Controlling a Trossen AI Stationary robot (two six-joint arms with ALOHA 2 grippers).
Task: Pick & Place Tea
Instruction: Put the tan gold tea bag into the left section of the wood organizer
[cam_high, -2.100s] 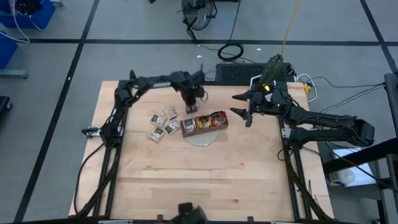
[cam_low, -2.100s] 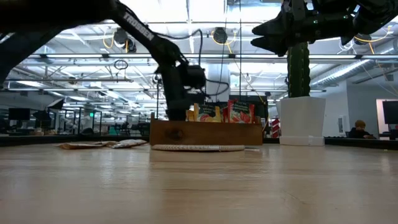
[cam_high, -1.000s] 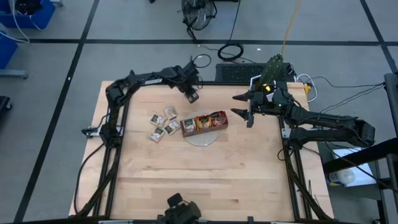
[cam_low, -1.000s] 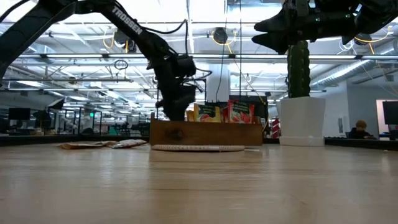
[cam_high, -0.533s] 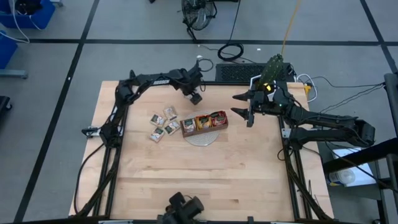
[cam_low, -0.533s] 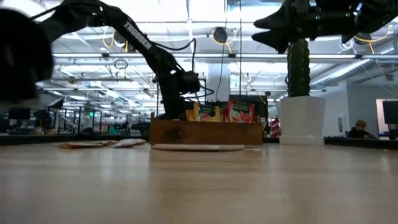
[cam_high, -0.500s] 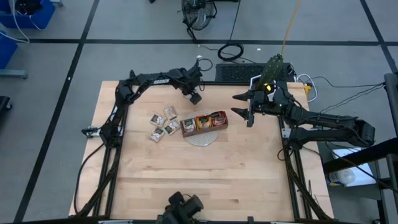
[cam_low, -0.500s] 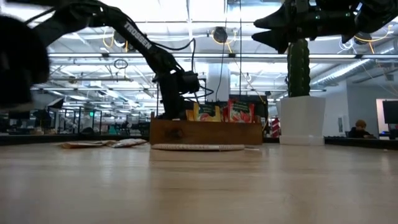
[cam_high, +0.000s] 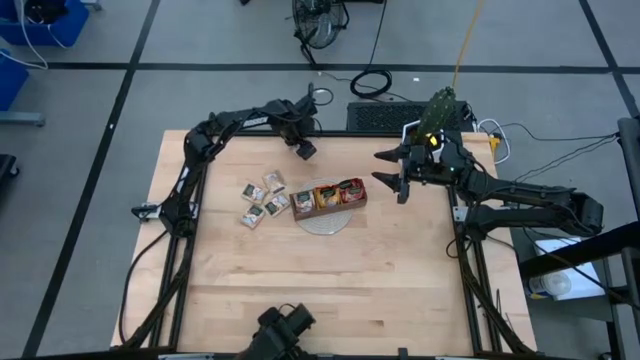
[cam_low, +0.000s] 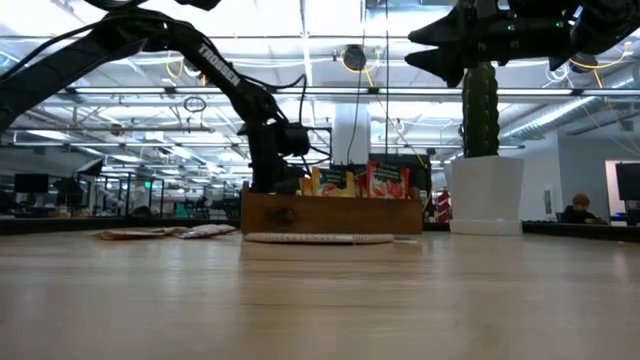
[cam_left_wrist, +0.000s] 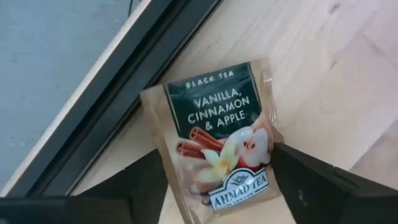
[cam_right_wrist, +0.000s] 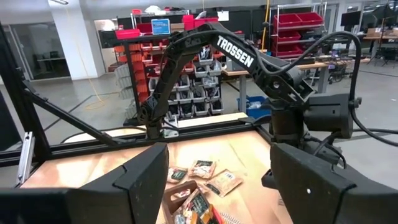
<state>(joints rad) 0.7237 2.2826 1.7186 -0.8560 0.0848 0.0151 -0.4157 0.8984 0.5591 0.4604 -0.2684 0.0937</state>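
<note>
From above, a light wooden counter (cam_high: 330, 270) is seen on a grey floor crossed by dark lines. A brown wooden tray (cam_high: 329, 197) with red and orange-yellow tea bags stands near the middle, on a round mat (cam_high: 322, 223). Several pale tea bags (cam_high: 262, 199) lie loose just beside the tray, on the left arm's side. The left gripper (cam_high: 305, 149) is placed near the far edge of the counter. The right gripper (cam_high: 388, 170) is held in the air, its fingers spread, beside the tray.

From the level of the counter, the tray (cam_low: 330, 212) is seen in front of a large hall with ceiling lights and shelves. A cactus in a white pot (cam_low: 483, 192) stands behind it.

In the left wrist view, one pale tea bag (cam_left_wrist: 214, 140) with a dark label lies between the spread fingers (cam_left_wrist: 317, 183), close to the black edge of the counter.

In the right wrist view, racks with red bins are seen beyond the counter.
</note>
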